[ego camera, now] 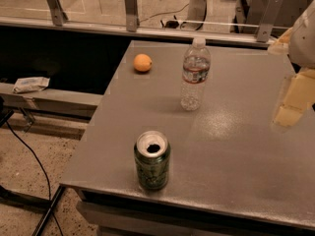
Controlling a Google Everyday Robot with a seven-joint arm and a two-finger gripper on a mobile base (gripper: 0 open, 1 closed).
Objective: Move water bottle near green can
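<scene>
1. Table point(236, 146): grey, matte, flat surface. It carries 3 items: 1 bottle, 1 can and 1 fruit.

2. Water bottle point(195, 75): clear ribbed plastic, standing upright at the centre-rear of the table. The white cap is fitted on the neck. A red-and-white label band circles the upper body. The fill level inside cannot be told through the ribbed wall.

3. Green can point(152, 160): dark green with a pale printed pattern, standing upright near the front edge of the table. The silver top faces up and the pull-tab hole is open, showing only darkness. Whether it holds any liquid cannot be told. The can is well apart from the water bottle, in front of it and slightly to its left in the camera view.

4. Orange point(142, 63): round fruit resting on the rear-left area of the table, near the water bottle but not touching it.

5. End effector point(290, 107): pale yellow, at the right edge of the view, above the right side of the table. It is well apart from all 3 items and has hold of nothing. It is fully open.

6. Off-table: a white packet point(30, 84) lies on a low ledge at left.
</scene>
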